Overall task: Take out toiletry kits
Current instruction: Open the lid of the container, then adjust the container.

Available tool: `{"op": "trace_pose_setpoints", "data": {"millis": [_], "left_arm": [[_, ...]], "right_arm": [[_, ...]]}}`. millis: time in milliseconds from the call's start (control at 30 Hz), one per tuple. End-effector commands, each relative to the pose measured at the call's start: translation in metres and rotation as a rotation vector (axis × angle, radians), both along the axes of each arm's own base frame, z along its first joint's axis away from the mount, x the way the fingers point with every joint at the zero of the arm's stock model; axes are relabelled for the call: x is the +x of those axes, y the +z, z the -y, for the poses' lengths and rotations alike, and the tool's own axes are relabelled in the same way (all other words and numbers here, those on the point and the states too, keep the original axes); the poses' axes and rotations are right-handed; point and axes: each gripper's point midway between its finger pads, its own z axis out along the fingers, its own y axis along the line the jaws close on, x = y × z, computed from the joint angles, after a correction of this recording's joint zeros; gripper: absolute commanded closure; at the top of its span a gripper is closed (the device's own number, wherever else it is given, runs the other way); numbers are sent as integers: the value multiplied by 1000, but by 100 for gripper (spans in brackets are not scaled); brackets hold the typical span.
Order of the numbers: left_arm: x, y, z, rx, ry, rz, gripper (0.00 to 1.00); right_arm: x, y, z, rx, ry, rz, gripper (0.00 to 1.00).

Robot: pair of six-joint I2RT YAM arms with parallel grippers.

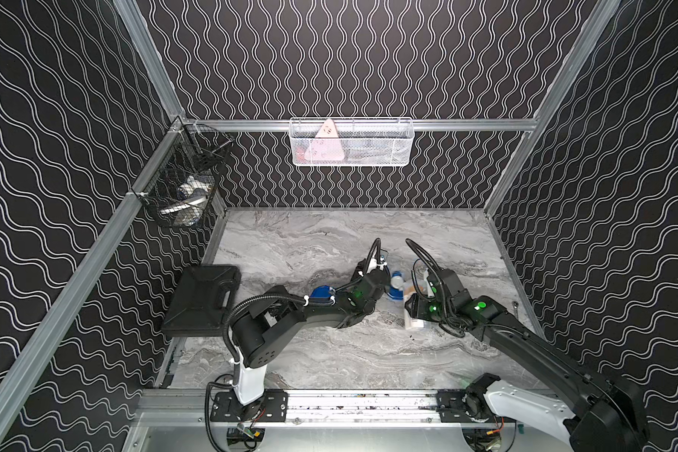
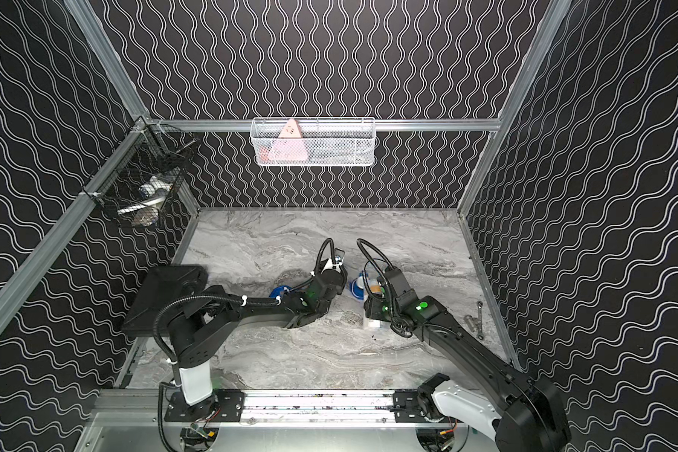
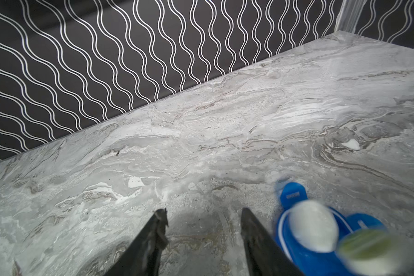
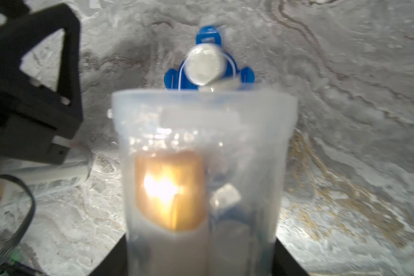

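Right gripper (image 4: 201, 258) clamps the clear cup (image 4: 201, 133), its mouth tipped toward a blue lid (image 4: 175, 76) lying off on the marble (image 3: 201, 119), a white bottle (image 4: 203, 64) on it. The amber bottle (image 4: 170, 191) is inside the cup, so emptying looks partway. Left gripper (image 3: 202, 215) hangs spread and empty beside that lid. A second blue lid (image 1: 321, 292) peeks from behind the left arm; its cup I cannot make out

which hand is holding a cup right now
The right hand, closed on the clear cup with the amber bottle inside; the left hand is open over the marble.
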Motion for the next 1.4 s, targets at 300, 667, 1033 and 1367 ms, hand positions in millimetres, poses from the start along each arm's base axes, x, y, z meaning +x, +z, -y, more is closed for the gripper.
{"op": "trace_pose_setpoints", "data": {"millis": [300, 667, 1033, 1367], "left_arm": [[-24, 35, -6, -279, -43, -122, 33], [-84, 68, 17, -675, -304, -498, 24], [-121, 85, 45, -821, -506, -659, 21], [-123, 105, 83, -914, -679, -703, 3]], "right_arm": [[8, -1, -14, 100, 14, 69, 57], [21, 39, -33, 210, 78, 362, 58], [8, 61, -31, 187, 94, 438, 56], [-5, 104, -52, 242, 200, 482, 54]]}}
